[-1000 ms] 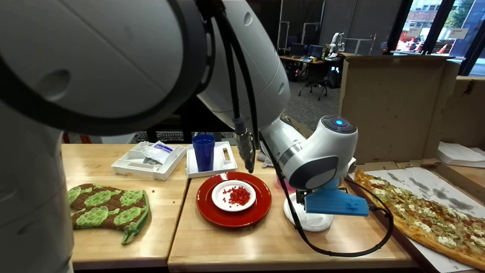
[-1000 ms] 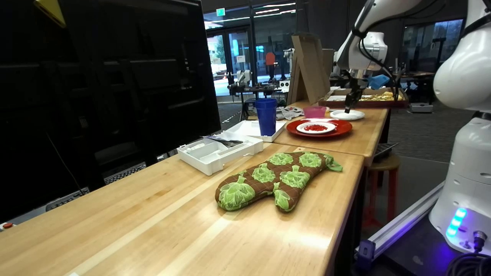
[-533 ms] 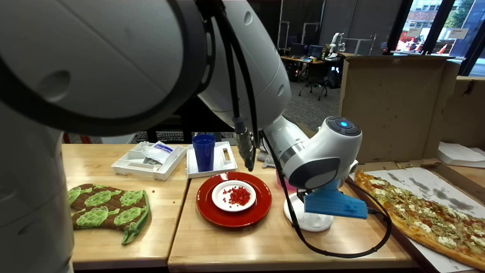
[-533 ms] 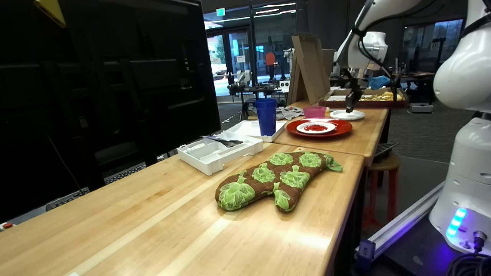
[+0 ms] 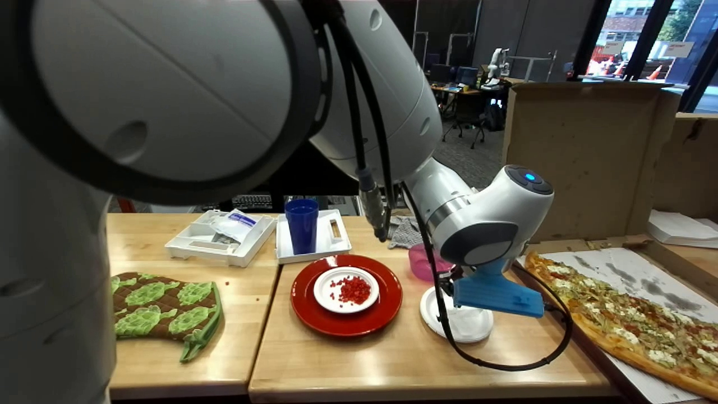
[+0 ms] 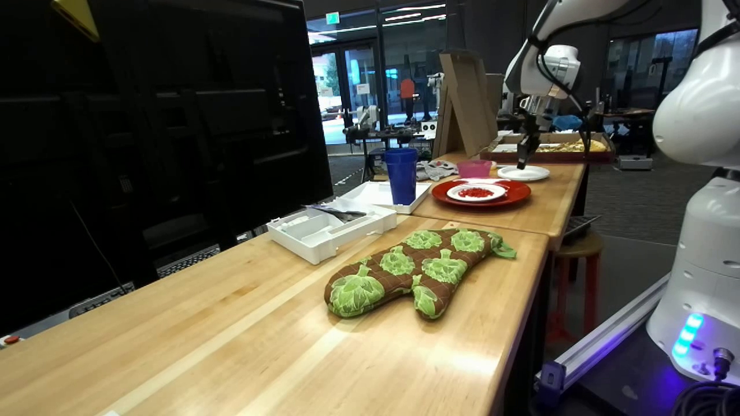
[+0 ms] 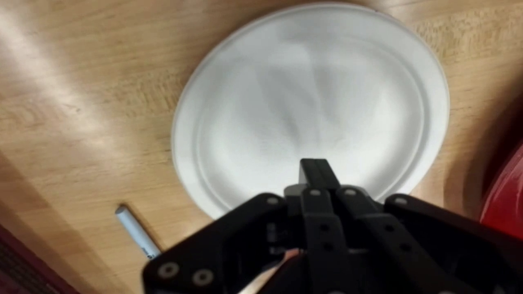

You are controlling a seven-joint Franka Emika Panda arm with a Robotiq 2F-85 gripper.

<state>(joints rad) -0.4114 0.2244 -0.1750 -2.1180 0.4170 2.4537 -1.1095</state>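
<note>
White and seemingly paper, the round plate (image 7: 302, 110) beneath the closed, empty black fingers (image 7: 327, 175) looks light, bendable, best pinched by its rim (image 7: 184, 139).

In an exterior view, we see daylit windows (image 5: 625, 33) and grey carpet (image 5: 479, 163) at two o'clock, dark wall panels (image 5: 505, 28) at one. In an exterior view, glass doors (image 6: 357, 63) stand at twelve, a red-legged stool (image 6: 583, 247) at three, the glossy wooden tabletop (image 6: 248, 341) at seven.

Your wrist view crops the red plate (image 7: 507, 200); your gripper (image 7: 314, 163) hides part of the white plate (image 7: 302, 110) and marker (image 7: 138, 231).
</note>
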